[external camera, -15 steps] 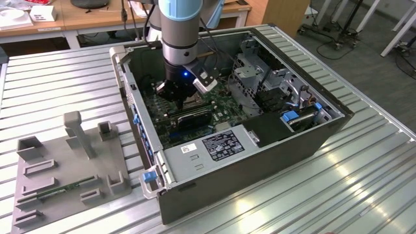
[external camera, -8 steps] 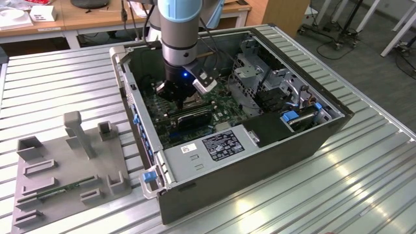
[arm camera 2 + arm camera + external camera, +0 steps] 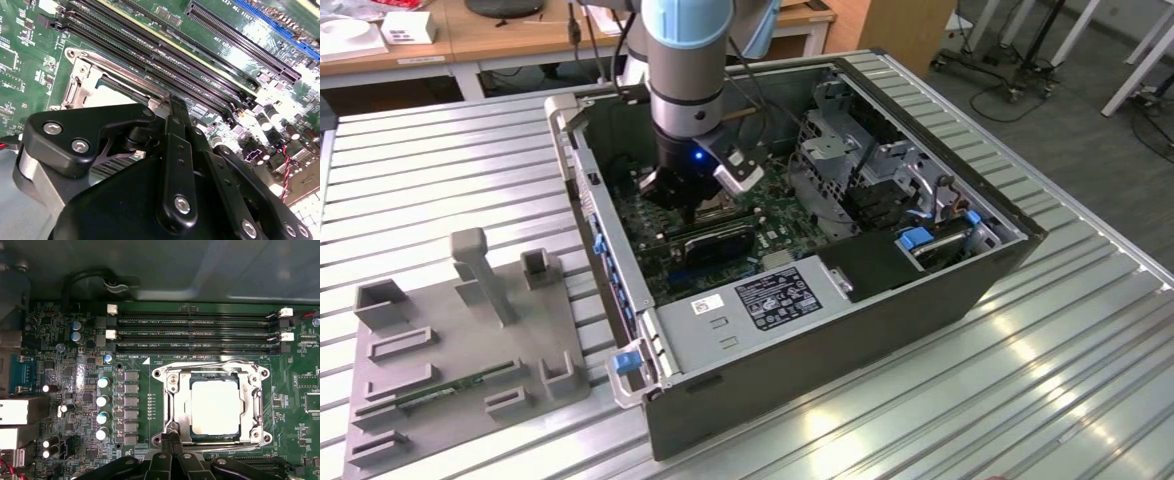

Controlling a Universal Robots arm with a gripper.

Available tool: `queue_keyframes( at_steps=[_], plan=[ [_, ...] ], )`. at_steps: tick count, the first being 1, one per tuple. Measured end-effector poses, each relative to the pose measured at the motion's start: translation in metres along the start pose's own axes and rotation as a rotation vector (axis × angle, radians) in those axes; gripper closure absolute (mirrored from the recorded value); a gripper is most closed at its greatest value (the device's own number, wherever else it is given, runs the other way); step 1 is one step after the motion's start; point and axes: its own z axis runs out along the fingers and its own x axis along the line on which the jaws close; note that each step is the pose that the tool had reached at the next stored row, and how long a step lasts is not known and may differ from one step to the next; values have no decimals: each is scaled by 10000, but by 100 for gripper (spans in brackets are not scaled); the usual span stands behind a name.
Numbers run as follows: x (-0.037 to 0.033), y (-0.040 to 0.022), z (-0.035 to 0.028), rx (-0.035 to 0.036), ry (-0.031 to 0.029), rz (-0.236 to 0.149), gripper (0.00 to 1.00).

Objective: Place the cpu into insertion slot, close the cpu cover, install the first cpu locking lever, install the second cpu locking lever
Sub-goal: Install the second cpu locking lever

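The cpu point(image 3: 216, 405), a pale square chip, lies flat in the insertion slot point(image 3: 172, 437) on the green board. The cpu cover point(image 3: 179, 400), a silvery frame with a central window, is down around the chip. Thin metal lever rods point(image 3: 260, 405) run along the frame's sides. My gripper point(image 3: 170, 436) has its black fingers shut together, tips at one edge of the socket near a corner; nothing shows between them. In the second wrist view the gripper point(image 3: 169, 100) ends just beside the socket frame point(image 3: 80, 85). In the exterior view the gripper point(image 3: 683, 198) reaches down inside the open computer case point(image 3: 854, 330).
Long black memory slots point(image 3: 195, 332) run beside the socket, with a row of capacitors point(image 3: 102, 400) on another side. The case walls, drive cage point(image 3: 854, 160) and power supply point(image 3: 761, 295) hem in the arm. A grey fixture plate point(image 3: 454, 340) lies on the slatted table at the exterior view's left.
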Motion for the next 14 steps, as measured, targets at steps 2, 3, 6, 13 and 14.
queue_keyframes(
  at_steps=[2,3,6,13,14],
  plan=[
    [8,-4,2,0,-1,0,89],
    [11,-5,4,0,-1,-1,89],
    [21,-10,7,1,-1,-1,89],
    [38,-20,13,2,0,-2,89],
    [40,-22,14,2,-1,-2,89]
  ],
)
